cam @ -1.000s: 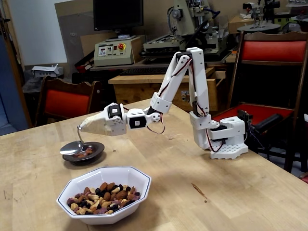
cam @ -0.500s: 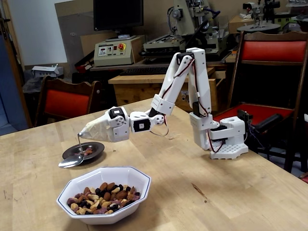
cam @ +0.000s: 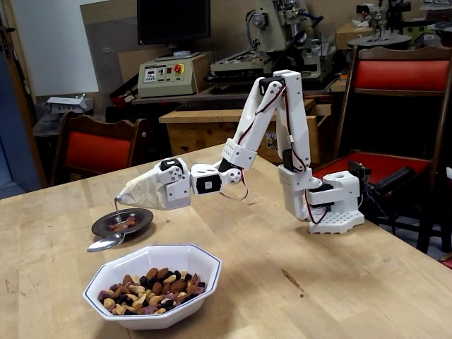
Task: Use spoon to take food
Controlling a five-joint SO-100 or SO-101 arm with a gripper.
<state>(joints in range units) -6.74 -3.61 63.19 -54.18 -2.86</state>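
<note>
The taped hand pinches the spoon, whose bowl hangs between the dark saucer and the white bowl of food.

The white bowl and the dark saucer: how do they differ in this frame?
The white bowl is octagonal, deep and blue-rimmed; the dark saucer is round, shallow and metallic. The bowl holds a full heap of food; the saucer holds only a few pieces. The bowl sits nearer the camera. Both rest on the wooden table.

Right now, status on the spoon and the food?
Gripper taped around spoon, fingers hidden. Spoon bowl empty, low between saucer and white bowl. Food heaped in the bowl. Nothing in the way.
</note>
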